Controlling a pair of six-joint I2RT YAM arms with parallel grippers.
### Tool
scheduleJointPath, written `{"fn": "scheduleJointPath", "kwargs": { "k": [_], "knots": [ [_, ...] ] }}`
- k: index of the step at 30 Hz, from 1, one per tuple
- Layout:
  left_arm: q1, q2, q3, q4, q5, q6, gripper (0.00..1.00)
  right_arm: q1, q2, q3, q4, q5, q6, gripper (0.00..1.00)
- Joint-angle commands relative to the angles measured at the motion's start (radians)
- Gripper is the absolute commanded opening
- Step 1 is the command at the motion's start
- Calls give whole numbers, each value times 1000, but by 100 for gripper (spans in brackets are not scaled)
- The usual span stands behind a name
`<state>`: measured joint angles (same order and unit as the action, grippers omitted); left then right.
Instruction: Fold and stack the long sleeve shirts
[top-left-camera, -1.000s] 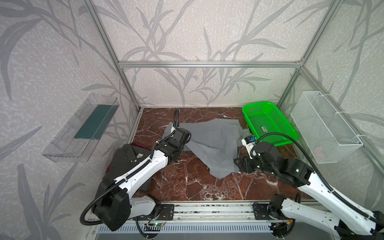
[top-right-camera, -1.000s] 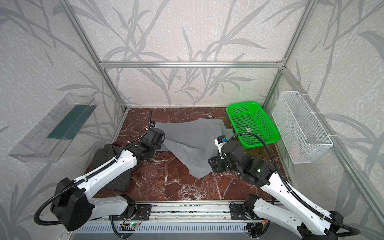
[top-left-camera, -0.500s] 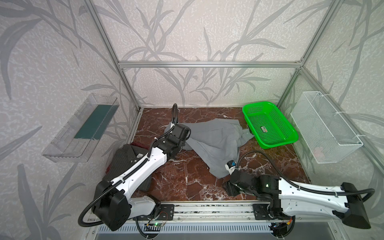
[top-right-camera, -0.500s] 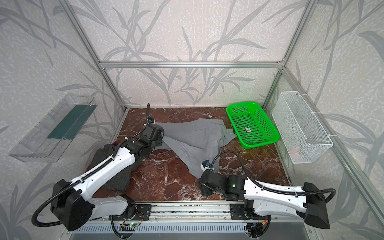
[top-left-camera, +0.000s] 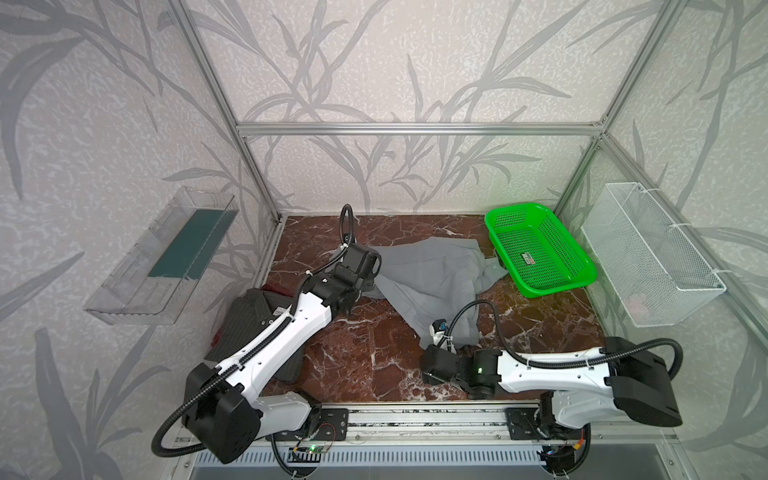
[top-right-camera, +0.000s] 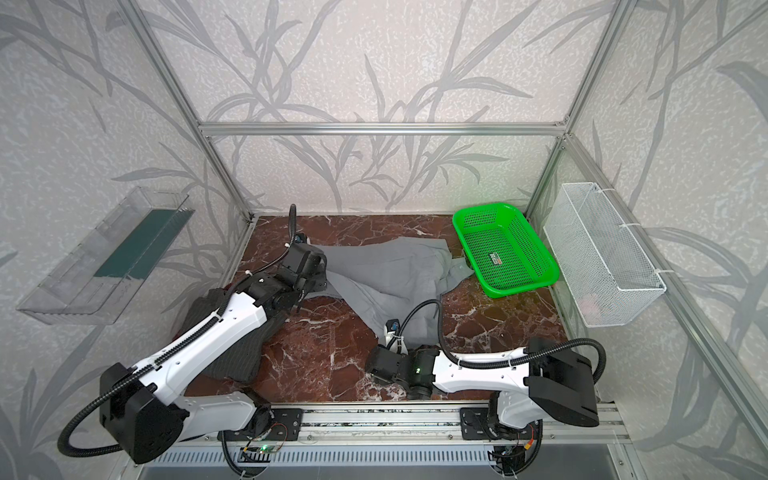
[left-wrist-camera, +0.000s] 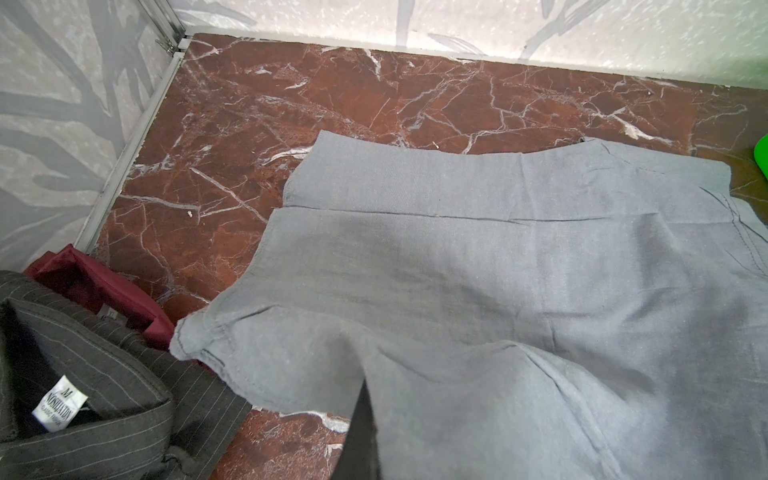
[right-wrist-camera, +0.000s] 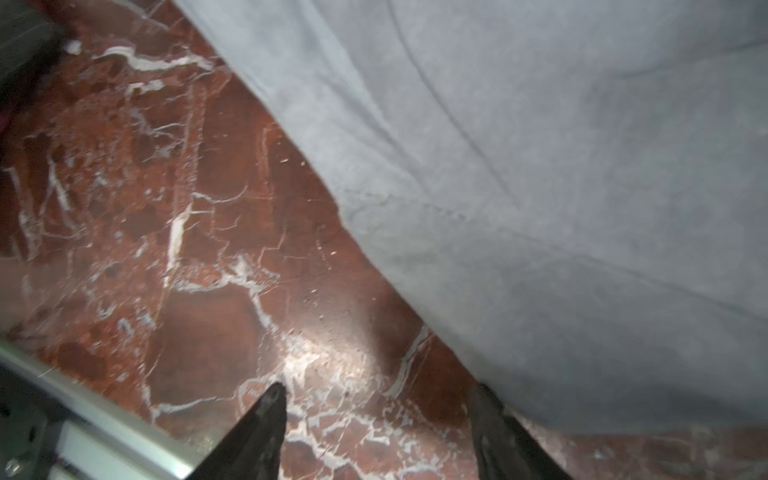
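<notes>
The mid-grey shirt (top-left-camera: 432, 282) (top-right-camera: 390, 278) lies spread across the middle of the marble table. My left gripper (top-left-camera: 365, 286) (left-wrist-camera: 368, 399) is shut on its left edge, and the cloth drapes over the one dark finger (left-wrist-camera: 361, 436) that shows. The dark pinstriped shirt (top-left-camera: 245, 311) (left-wrist-camera: 104, 374) lies bunched at the left, partly under my left arm. My right gripper (top-left-camera: 428, 368) (right-wrist-camera: 378, 395) hangs low near the front rail, open and holding nothing. The grey shirt's near corner (right-wrist-camera: 582, 332) lies beside one finger.
A green mesh basket (top-left-camera: 540, 253) (top-right-camera: 503, 249) stands at the back right, touching the grey shirt. A white wire basket (top-left-camera: 648, 253) hangs on the right wall and a clear tray (top-left-camera: 166, 257) on the left wall. Maroon cloth (left-wrist-camera: 104, 286) peeks from under the pinstriped shirt.
My right arm has swung from beside the green basket down to the table's front, by the grey shirt's near corner. My left gripper has kept its hold and barely moved.
</notes>
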<state>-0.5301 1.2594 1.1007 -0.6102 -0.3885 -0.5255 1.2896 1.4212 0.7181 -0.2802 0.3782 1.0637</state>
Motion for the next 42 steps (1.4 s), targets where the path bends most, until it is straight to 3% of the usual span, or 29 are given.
{"fn": "scheduleJointPath", "kwargs": {
  "k": [1, 6, 11, 15, 21, 26, 31, 35, 39, 42],
  "knots": [
    [-4, -43, -5, -22, -16, -22, 0, -38, 31, -45, 20, 47, 28, 68],
    [-4, -51, -6, -7, -12, -22, 0, -70, 68, -74, 134, 60, -48, 61],
    [-3, -62, -31, 5, -12, -25, 0, -95, 90, -62, 169, 124, -127, 36],
    [-4, -88, -82, 25, -16, -28, 0, -123, 49, -104, 268, 147, -198, 21],
    [-2, -105, -119, 38, -18, -23, 0, -144, -40, -107, 252, 174, -306, 0],
    [-2, -123, -160, 63, -55, 15, 0, -144, -257, -56, 13, 193, -314, 0],
    [-2, -147, -244, 117, -95, 40, 0, -147, -450, 110, -372, 184, -352, 0],
    [-10, -161, -294, 154, -103, 38, 0, -157, -470, 330, -642, 135, -454, 0],
    [-42, -163, -323, 181, -125, 33, 0, -180, -438, 562, -773, 68, -566, 0],
    [-71, -154, -339, 184, -154, 34, 0, -255, -365, 734, -820, -51, -669, 0]
  ]
}}
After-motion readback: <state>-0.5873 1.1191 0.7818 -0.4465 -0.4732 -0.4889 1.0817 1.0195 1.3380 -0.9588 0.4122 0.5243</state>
